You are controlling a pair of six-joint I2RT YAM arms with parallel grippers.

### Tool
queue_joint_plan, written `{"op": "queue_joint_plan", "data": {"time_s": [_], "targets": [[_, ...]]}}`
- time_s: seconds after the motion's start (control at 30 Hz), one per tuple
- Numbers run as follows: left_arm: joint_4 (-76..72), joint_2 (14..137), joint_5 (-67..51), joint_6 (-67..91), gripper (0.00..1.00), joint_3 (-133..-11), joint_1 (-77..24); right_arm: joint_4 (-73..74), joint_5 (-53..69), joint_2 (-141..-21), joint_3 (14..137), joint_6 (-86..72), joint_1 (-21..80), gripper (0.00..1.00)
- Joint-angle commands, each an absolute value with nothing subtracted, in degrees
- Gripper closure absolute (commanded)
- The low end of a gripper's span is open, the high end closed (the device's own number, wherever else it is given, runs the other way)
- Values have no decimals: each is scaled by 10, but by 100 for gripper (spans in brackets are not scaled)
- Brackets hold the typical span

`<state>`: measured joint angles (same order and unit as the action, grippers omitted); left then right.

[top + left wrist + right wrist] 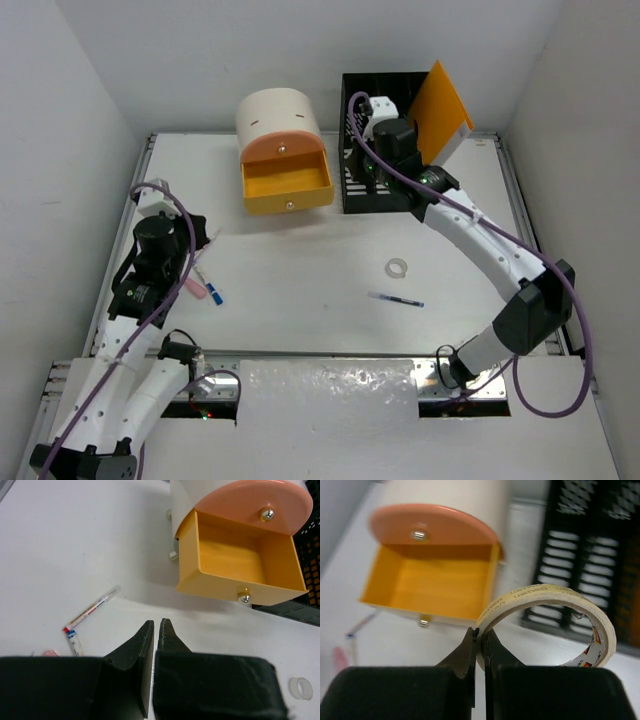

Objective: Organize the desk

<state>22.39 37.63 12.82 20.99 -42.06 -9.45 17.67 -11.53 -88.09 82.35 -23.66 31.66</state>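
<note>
The white desk point(300, 320) carries a cream drawer unit with an open, empty orange drawer point(287, 186). My right gripper point(481, 632) is shut on the edge of a yellowish tape roll point(550, 611) and holds it up between the drawer point(432, 577) and the black mesh organizer point(592, 555); in the top view it sits at the organizer's front point(370, 172). My left gripper point(156, 625) is shut and empty, above the desk near the left side point(195, 243). The drawer point(240, 567) lies ahead of it to the right.
An orange folder point(440, 108) leans in the organizer point(358, 195). A small clear tape ring point(397, 268) and a pen point(395, 299) lie mid-desk. Two pens point(92, 609) point(75, 642) and a pink item point(190, 287) lie by the left arm. A foil strip point(330, 390) lines the near edge.
</note>
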Motion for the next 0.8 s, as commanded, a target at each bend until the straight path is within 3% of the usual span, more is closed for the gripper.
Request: {"op": "queue_joint_plan", "data": {"time_s": [0.0,0.3,0.6,0.67,0.73,0.77], "targets": [[215,368,127,216,100,-418,-98,74,40,-921,849,-234,321,100],[234,359,134,212,100,-430,-98,-132,202,-1019,873,-377,321,100],[238,358,147,206,100,-434,-98,-174,209,-1095,900,-417,323,98],[238,358,149,204,100,-435,-98,-157,207,-1107,910,-409,323,70],[238,359,150,203,100,-435,-98,-133,204,-1114,931,-402,322,61],[238,359,150,201,100,-435,-98,-124,201,-1114,937,-390,323,48]]}}
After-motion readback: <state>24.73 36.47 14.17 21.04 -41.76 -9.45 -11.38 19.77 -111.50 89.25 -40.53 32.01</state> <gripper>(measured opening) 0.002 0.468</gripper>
